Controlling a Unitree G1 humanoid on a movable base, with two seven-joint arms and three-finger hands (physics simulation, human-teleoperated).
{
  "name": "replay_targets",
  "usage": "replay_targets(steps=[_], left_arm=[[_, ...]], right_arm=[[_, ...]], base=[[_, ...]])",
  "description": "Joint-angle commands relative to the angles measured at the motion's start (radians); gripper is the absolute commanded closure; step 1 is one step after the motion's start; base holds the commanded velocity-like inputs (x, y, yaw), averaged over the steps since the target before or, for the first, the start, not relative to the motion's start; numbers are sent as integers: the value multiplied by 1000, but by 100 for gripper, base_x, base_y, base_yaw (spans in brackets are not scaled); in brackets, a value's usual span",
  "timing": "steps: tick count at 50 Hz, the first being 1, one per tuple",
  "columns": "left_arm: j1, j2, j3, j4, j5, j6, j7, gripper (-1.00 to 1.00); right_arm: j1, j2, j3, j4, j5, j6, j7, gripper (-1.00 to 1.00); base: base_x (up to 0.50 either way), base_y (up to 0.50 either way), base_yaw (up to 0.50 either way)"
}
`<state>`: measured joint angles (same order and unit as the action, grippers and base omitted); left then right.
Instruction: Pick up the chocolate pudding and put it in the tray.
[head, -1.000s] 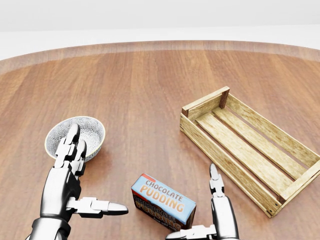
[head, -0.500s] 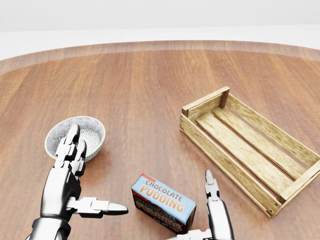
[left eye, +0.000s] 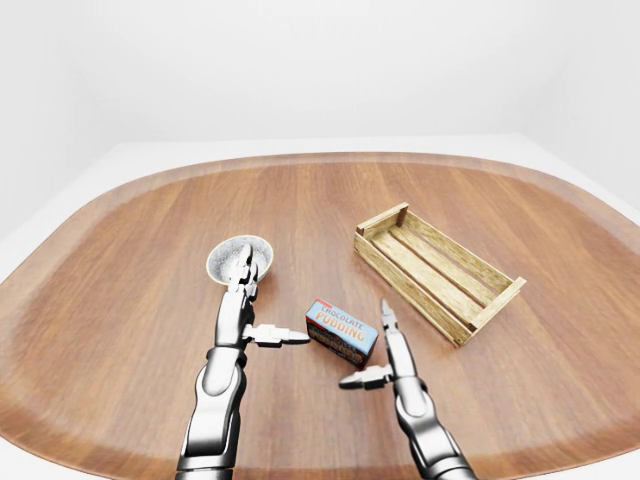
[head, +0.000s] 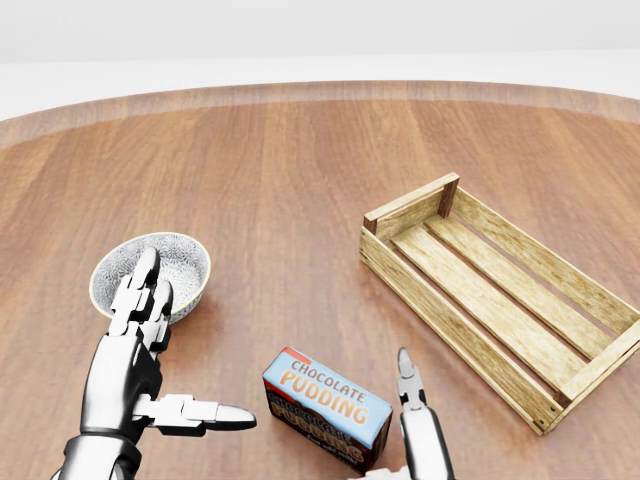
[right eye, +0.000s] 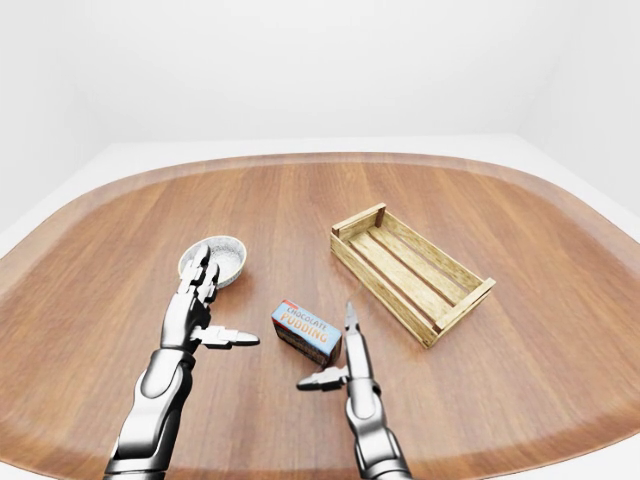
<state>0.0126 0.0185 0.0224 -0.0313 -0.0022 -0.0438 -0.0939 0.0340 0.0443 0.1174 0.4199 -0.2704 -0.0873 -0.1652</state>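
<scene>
Chocolate pudding box (head: 326, 408): lying flat on the wooden table (head: 300, 180), between both hands, clear of the empty slatted wooden tray (head: 497, 296) to its right. Right hand (left eye: 385, 355): unclenched, fingers extended, just beside the box, holding nothing. Left hand (head: 150, 350): likewise spread, in front of the patterned bowl (head: 183, 262). Advice: bracket the box's long sides squarely before closing. Eye views show the right thumb and forearm; head view crops them.

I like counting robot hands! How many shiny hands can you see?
2. The left hand is open in front of the bowl; the right hand is open beside the pudding. None look hidden.
</scene>
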Motion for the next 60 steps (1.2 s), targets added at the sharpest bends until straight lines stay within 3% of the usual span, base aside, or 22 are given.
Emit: replay_targets(steps=[1, 5, 7, 8, 9, 10, 23, 24, 48, 60], left_arm=[[-4, 1, 5, 10, -6, 8, 12, -100], [-5, 1, 6, 12, -6, 7, 11, -100], [-4, 1, 6, 9, -6, 8, 12, -100], [-5, 1, 6, 11, -6, 8, 12, -100], [-4, 1, 5, 11, -6, 7, 12, -100], [-4, 1, 5, 8, -6, 9, 12, -100], [1, 0, 4, -1, -5, 13, 12, -100], [1, 0, 4, 2, -5, 11, 11, -100], [-3, 1, 6, 7, -7, 10, 11, -100], [-3, 1, 6, 6, -6, 10, 12, -100]], right_arm=[[1, 3, 12, 9, -14, 0, -7, -100], [5, 3, 16, 10, -23, 0, -8, -100], [5, 2, 17, 18, -26, 0, -10, -7], [4, 3, 17, 19, -27, 0, -11, 24], [4, 3, 17, 21, -28, 0, -12, 91], [4, 2, 18, 23, -29, 0, -11, 100], [21, 3, 25, -9, -34, 0, -9, 100], [2, -1, 19, 73, -49, 0, -36, 100], [206, -50, 125, -593, 27, 0, 39, 100], [231, -74, 141, -677, 33, 0, 27, 100]], base=[[0, 0, 0], [0, 0, 0], [0, 0, 0], [0, 0, 0], [0, 0, 0], [0, 0, 0], [0, 0, 0], [0, 0, 0], [0, 0, 0], [0, 0, 0]])
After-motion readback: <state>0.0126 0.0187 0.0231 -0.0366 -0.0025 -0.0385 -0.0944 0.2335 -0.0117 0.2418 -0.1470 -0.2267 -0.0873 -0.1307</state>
